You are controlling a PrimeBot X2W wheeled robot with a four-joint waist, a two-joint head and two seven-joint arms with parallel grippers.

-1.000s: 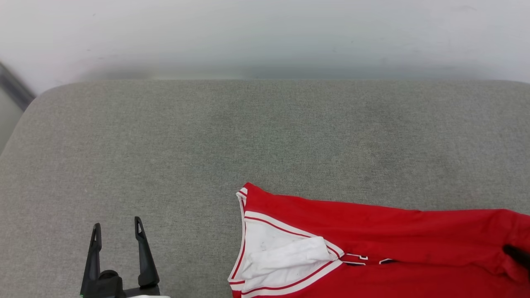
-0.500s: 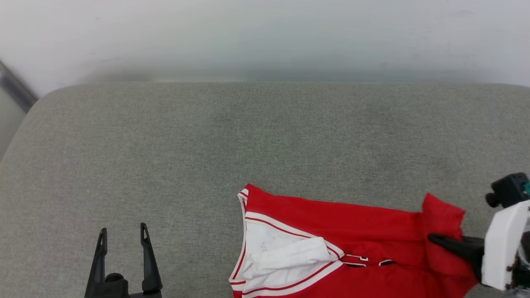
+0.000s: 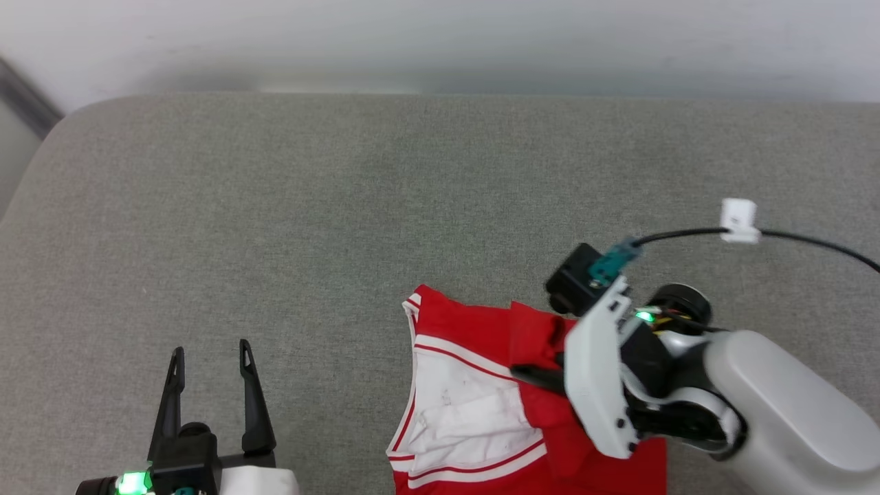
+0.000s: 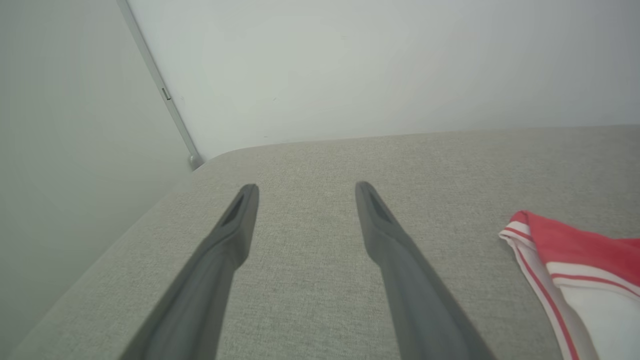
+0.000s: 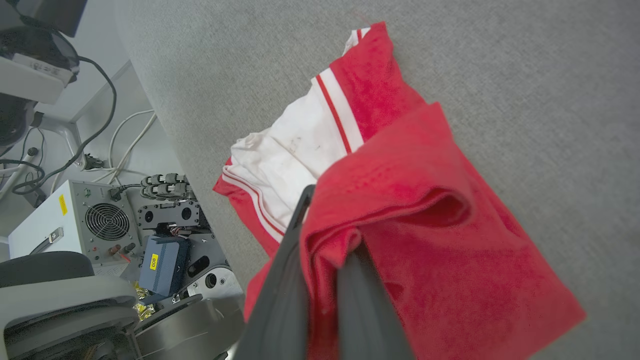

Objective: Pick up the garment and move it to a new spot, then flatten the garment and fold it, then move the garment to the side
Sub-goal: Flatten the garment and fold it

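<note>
At lower centre, the right gripper [image 3: 524,372], clamped on a flap of the red, white-sleeved jersey T-shirt [image 3: 460,326] on the grey fabric cushion [image 3: 344,206], seems mid-fold, next needing that flap laid flat; the left gripper [image 3: 212,347] stands spread, empty.

The scene is lit softly and evenly, with faint shadows. The wall [image 3: 440,41] is blurred in the head view; the left pincer [image 4: 306,190] is rendered soft near the lens.

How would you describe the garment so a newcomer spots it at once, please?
On the grey padded surface, near its front edge, lies the garment. Pinched by the right claw, it is the only red cloth, with a white sleeve and striped trim.
</note>
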